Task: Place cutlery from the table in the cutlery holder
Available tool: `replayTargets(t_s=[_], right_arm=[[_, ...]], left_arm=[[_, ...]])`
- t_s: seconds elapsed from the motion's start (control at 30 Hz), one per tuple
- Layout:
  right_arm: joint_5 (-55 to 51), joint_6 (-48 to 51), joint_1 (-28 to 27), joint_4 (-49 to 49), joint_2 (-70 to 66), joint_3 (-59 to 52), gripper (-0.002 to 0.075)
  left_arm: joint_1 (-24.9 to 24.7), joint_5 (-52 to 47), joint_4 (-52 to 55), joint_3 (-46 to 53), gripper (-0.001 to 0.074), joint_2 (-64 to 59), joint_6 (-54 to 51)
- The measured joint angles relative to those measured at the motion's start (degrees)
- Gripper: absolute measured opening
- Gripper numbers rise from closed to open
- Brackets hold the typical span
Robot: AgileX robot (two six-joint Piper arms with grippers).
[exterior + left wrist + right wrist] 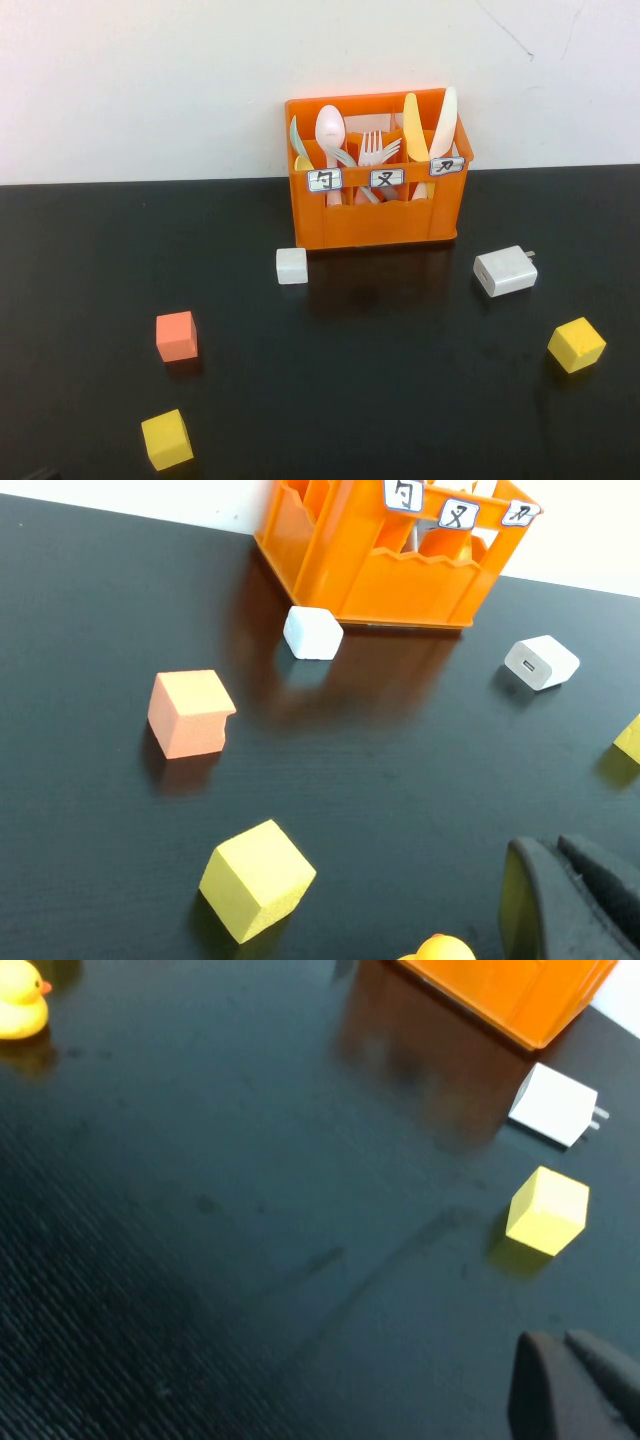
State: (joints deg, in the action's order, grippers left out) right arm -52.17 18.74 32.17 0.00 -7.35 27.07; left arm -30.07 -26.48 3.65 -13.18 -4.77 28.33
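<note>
Already the cutlery (pixel 372 150) stood upright in the orange cutlery holder (pixel 375 215), far ahead of both hands on the black tabletop (pixel 400 380). Left hand (pixel 565 900) and right hand (pixel 570 1385) were closed and empty, a yellow cube (pixel 547 1210) just ahead of the right.

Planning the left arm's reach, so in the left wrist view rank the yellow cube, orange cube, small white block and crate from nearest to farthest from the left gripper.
From the shut left gripper, well above the table:
1. Yellow cube, beside it.
2. Orange cube, mid-table.
3. White block, at the crate's foot.
4. Crate, by the wall.
</note>
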Motion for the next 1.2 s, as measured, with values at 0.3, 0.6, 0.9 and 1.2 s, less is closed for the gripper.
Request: replayTargets(t_s=[0.3, 0.6, 0.9, 1.2], right_arm=[[-0.22, 0.0, 0.0, 0.31, 0.0, 0.0, 0.0], [-0.34, 0.0, 0.0, 0.31, 0.0, 0.0, 0.0], [-0.56, 0.0, 0.0, 0.4, 0.0, 0.0, 0.0], [-0.56, 0.0, 0.0, 0.4, 0.0, 0.0, -0.0001]], left_arm=[[0.0, 0.0, -0.03, 0.0, -0.0001, 0.0, 0.0], [7.0, -1.76, -0.27, 0.0, -0.0001, 2.16, 0.0], [20.32, 1.03, -2.95, 5.15, -0.0001, 5.56, -11.96], [25.63, 12.07, -10.04, 14.37, -0.0001, 5.56, -13.09]])
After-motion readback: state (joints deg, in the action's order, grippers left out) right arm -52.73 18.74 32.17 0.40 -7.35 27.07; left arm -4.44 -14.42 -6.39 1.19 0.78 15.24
